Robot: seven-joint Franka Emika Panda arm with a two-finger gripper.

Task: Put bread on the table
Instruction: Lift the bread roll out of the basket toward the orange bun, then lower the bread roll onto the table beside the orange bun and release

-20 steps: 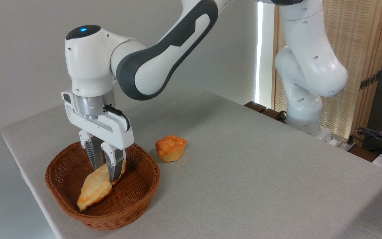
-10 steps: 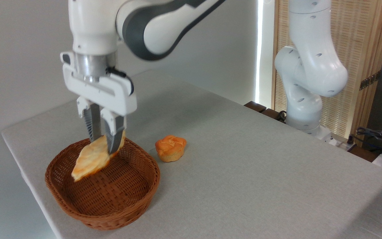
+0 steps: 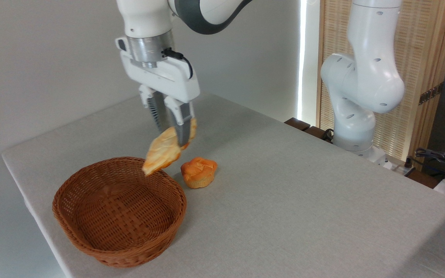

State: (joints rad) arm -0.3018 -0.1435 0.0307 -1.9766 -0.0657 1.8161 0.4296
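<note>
Grey cloth covers the table [image 3: 303, 200] beneath a plain pale wall, where the bread [image 3: 165, 151], a pale golden croissant-like pastry, now hangs in the air, tilted with its lower tip over the far rim of the wicker basket [image 3: 119, 210]. A second ago it lay inside that basket; since then the gripper [image 3: 173, 133], fingers pinching the pastry's upper end, has lifted it clear and carried it rightward. A small orange muffin-shaped bun [image 3: 199, 172] sits just beyond. Lowering onto bare cloth appears to be what remains.
</note>
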